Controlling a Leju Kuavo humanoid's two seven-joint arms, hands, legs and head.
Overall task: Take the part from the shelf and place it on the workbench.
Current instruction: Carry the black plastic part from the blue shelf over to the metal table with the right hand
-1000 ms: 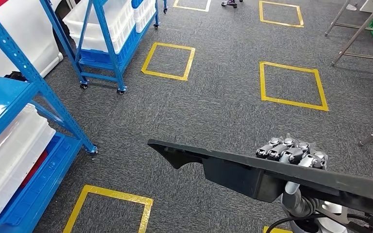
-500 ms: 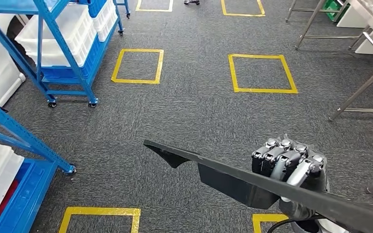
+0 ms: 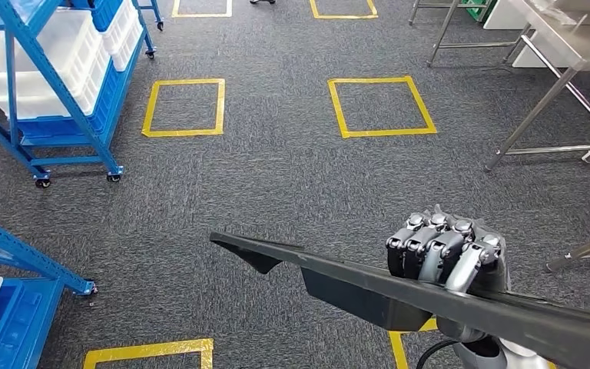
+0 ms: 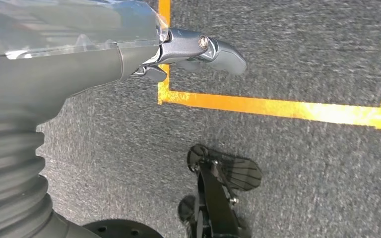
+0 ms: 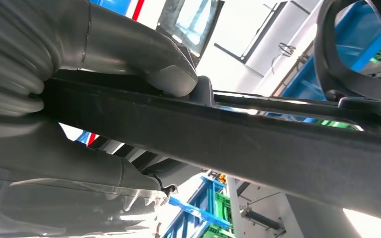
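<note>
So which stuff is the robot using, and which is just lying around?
For the job:
- part, gripped by the right hand
- workbench, at the far right

Just there:
- blue shelves with white bins
- yellow floor squares
- left hand, holding nothing

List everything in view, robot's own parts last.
part: one, black, long, carried above the floor in the right hand.
shelf rack: one, blue, on castors, far left, holding white bins.
second shelf rack: one, blue, near left.
floor squares: several, yellow tape, on the grey carpet.
workbenches: more than one, steel-legged, far right.
right hand: one, grey, gripping the part.
left hand: one, grey, hanging over the carpet, holding nothing.
</note>
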